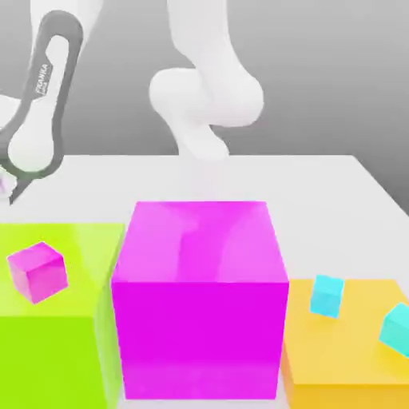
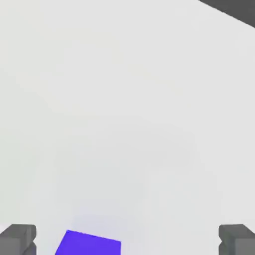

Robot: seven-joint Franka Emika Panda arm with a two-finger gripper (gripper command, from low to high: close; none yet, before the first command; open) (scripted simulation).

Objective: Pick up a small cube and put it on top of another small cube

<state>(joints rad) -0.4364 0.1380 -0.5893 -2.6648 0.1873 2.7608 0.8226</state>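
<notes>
The blue cube (image 2: 88,244) lies on the white worktop (image 2: 124,99) between the spread, empty jaws, nearer 1 finger (image 2: 19,238). It looks light, stiff and glossy, perhaps slippery; pinch 2 opposite flat faces.

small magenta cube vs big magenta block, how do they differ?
Size: the small magenta cube is far smaller than the big magenta block.
Support: the small magenta cube rests on top of the green block; the big magenta block stands between the green block and the orange block.
Pose: the small magenta cube sits turned; the big magenta block faces the exterior view squarely.
Shared: magenta, glossy.
</notes>
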